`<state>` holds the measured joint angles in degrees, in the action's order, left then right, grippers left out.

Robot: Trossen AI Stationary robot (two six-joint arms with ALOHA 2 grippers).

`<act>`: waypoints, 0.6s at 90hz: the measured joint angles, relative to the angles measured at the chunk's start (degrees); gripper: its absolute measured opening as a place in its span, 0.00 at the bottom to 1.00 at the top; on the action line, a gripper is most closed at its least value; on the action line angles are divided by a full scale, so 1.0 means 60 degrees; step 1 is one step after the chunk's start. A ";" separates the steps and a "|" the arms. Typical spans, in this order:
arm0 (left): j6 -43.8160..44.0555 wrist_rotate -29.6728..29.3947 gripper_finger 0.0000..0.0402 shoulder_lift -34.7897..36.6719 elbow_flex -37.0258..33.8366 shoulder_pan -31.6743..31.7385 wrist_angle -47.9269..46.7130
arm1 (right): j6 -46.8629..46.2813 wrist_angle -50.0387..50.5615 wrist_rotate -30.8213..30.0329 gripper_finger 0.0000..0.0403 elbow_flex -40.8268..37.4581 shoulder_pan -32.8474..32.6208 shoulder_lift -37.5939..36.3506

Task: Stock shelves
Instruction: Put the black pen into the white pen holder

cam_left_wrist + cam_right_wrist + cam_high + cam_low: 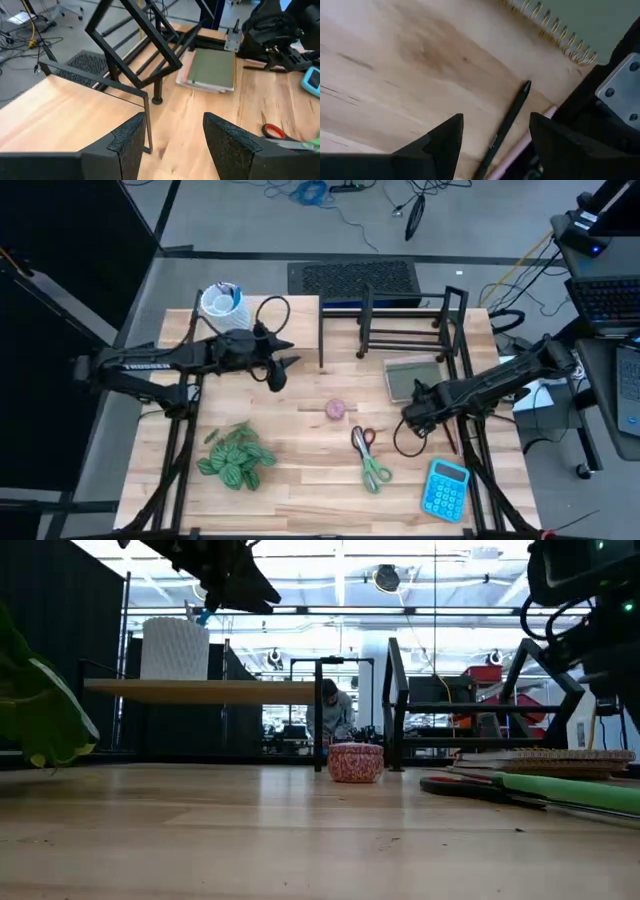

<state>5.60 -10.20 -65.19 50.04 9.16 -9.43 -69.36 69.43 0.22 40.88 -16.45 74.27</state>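
End effectors [283,367] [412,423] gape near rack [395,320].

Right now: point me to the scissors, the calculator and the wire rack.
scissors [368,459]: high view, on the pivot between red handles and green blades.
calculator [445,489]: high view, middle of its blue keypad face.
wire rack [400,330]: high view, on its black crossbars.

We're seeing the cup [221,304] sitting on the riser shelf [300,330], wire rack [405,325] right beside it. Notebook [414,378] is lying just in front of the rack.
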 joint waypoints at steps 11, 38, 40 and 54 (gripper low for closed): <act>-0.0003 -0.0004 0.46 -0.0144 0.0000 -0.0065 0.0000 | 0.0435 0.0049 0.0390 0.52 0.0000 0.0001 0.0770; -0.0068 -0.0008 0.46 -0.0320 0.0000 -0.0097 -0.0015 | 0.1492 0.0157 0.1281 0.52 0.0022 0.0102 0.2282; -0.0072 -0.0007 0.46 -0.0320 0.0000 -0.0101 -0.0015 | 0.1571 0.0160 0.1341 0.52 0.0022 0.0121 0.2333; -0.0083 -0.0010 0.46 -0.0320 0.0000 -0.0101 -0.0015 | 0.2114 0.0217 0.1675 0.52 0.0043 0.0187 0.2429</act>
<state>5.10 -10.25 -67.11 50.04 8.56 -9.52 -56.68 70.73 10.27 41.14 -15.33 88.84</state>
